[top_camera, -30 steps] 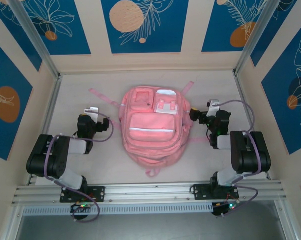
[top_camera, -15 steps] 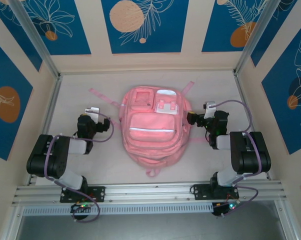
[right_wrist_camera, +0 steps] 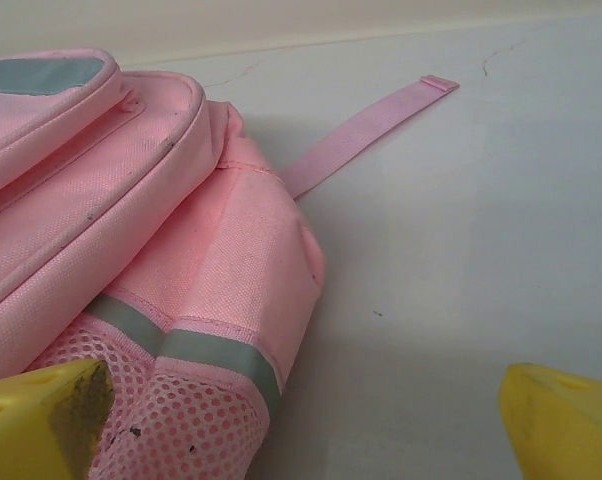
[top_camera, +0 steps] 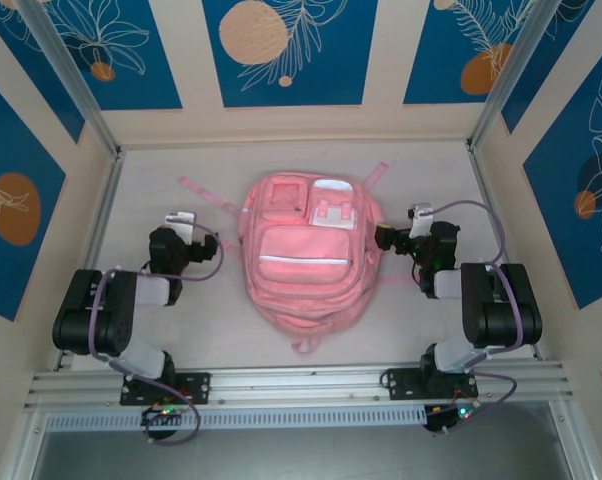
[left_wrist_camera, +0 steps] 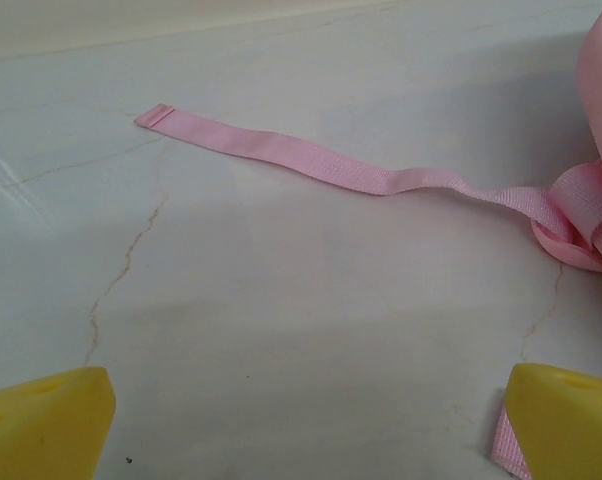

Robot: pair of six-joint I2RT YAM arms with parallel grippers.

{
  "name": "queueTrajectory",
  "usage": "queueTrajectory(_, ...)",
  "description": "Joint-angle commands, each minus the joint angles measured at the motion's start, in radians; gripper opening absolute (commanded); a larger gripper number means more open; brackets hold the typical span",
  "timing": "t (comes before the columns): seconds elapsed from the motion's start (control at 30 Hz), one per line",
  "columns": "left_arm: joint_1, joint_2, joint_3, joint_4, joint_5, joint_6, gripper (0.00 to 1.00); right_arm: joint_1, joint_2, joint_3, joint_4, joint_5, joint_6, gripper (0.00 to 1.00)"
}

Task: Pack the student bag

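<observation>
Matt woven-cloth student bag [top_camera: 303, 255] lies on a smooth, faintly veined table [left_wrist_camera: 281, 300].

The top camera looks steeply down from above the near edge, taking in the whole worktop [top_camera: 161, 170]. Both wrist cameras sit low and close, facing forward along it. With the top view, the left one shares the left strap [left_wrist_camera: 321, 165] of the bag [top_camera: 301, 255], and the right one shares its right flank.

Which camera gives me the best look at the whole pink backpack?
Top external: the pink backpack lies whole, front side up. Left wrist catches its loose strap and an edge; right wrist sees one side close up, with the mesh pocket.
</observation>
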Motion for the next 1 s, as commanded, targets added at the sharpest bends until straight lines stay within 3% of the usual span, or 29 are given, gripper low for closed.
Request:
queueTrajectory(0.0, 0.012, 0.005, 0.021, -0.004, 0.028, -0.012, 1.0, -0.005, -0.002, 0.018, 0.0, -0.018, -0.012, 0.99)
queueTrajectory(0.37, 0.011, 0.0, 0.016, 0.001, 0.028, -0.011, 1.0, -0.004, -0.002, 0.013, 0.006, -0.02, -0.012, 0.99)
queueTrajectory(0.5, 0.011, -0.002, 0.012, 0.008, 0.028, -0.011, 1.0, -0.008, -0.005, -0.013, 0.049, -0.147, -0.058, 0.99)
queueTrajectory(0.57, 0.011, -0.004, 0.01, 0.008, 0.028, -0.011, 1.0, -0.011, -0.005, -0.011, 0.046, -0.151, -0.054, 0.99)
queueTrajectory(0.7, 0.011, -0.005, 0.009, 0.01, 0.027, -0.011, 1.0, -0.013, -0.005, 0.001, 0.024, 0.02, 0.018, 0.99)
queueTrajectory(0.97, 0.01, -0.003, 0.011, 0.008, 0.026, -0.011, 1.0, 0.016, -0.007, 0.016, -0.006, 0.055, -0.008, 0.99)
